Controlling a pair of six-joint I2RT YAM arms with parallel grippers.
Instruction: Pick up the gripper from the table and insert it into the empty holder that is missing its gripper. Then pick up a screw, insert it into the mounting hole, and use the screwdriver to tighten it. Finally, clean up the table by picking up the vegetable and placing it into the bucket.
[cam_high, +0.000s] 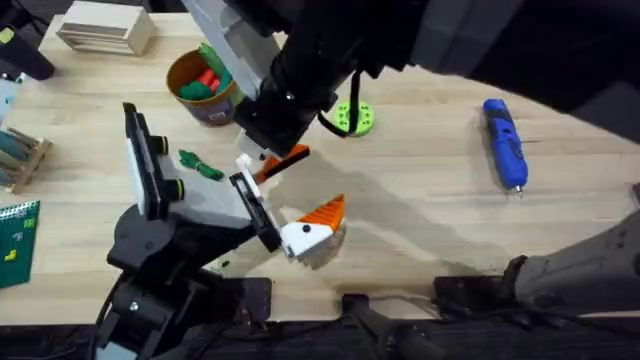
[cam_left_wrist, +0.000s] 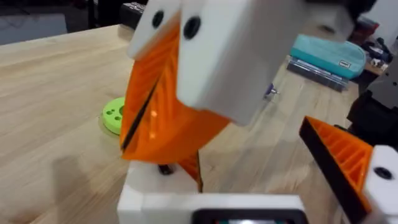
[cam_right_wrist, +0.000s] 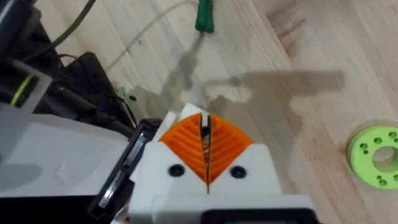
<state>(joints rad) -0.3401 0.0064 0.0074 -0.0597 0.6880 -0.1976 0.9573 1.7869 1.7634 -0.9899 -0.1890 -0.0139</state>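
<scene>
My right arm reaches across from the right. Its gripper (cam_high: 272, 165) is shut on a small dark screw (cam_left_wrist: 191, 169), held between its orange pads (cam_left_wrist: 163, 112). The screw stands over the white holder (cam_left_wrist: 155, 188) of my left gripper (cam_high: 300, 195), touching or nearly touching it; the orange gripper piece is already in the holder. The left gripper is open, and its other finger (cam_left_wrist: 339, 152) carries an orange pad. The blue screwdriver (cam_high: 505, 143) lies at the far right of the table (cam_high: 430, 210). The green vegetable (cam_high: 200, 163) lies left of the grippers, below the brown bucket (cam_high: 205, 85).
The bucket holds red and green toys. A green ring disc (cam_high: 352, 118) lies just behind the grippers. Wooden blocks (cam_high: 100, 28) sit at the back left, a small rack (cam_high: 20, 155) and a green board (cam_high: 15, 240) at the left edge.
</scene>
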